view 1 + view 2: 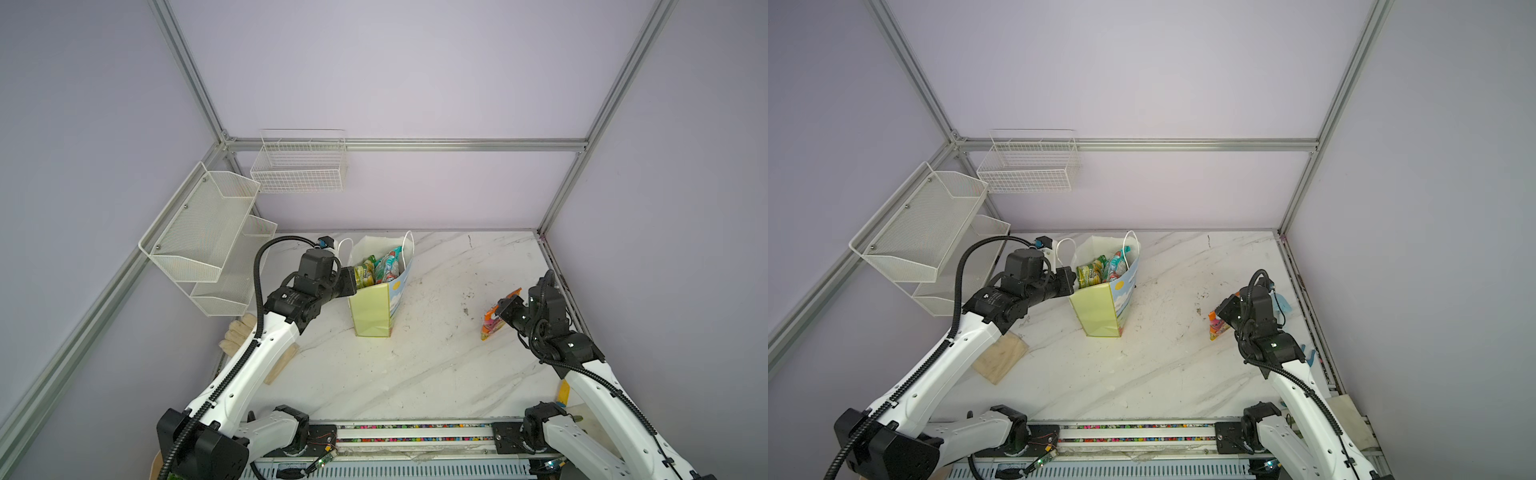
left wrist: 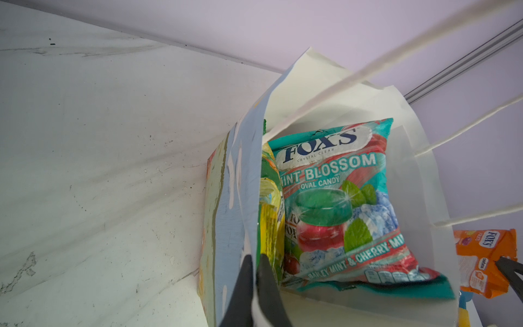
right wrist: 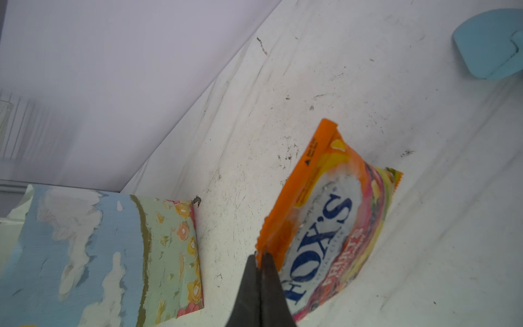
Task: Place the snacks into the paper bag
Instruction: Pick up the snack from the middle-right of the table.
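The paper bag [image 1: 374, 311] [image 1: 1100, 311] stands upright on the marble table toward the back, left of centre. My left gripper [image 1: 353, 280] [image 2: 256, 260] is shut on its near wall at the rim. Inside stand a teal FOX'S packet [image 2: 334, 198] [image 1: 388, 264] and a green-yellow packet [image 2: 271, 203] [image 1: 365, 272]. At the right, my right gripper [image 1: 500, 309] [image 3: 260, 257] is shut on a corner of the orange packet [image 3: 334, 220] [image 1: 1216, 328]. That packet hangs tilted, its lower edge above the table top. The bag's sky-print face [image 3: 85, 249] shows in the right wrist view.
White wire baskets [image 1: 208, 232] [image 1: 299, 166] hang on the left and back walls. A light blue toy shovel [image 3: 492, 42] [image 1: 1281, 303] lies under the right arm near the right edge. A wooden board [image 1: 1000, 357] and pale gloves [image 1: 239, 332] lie under the left arm.
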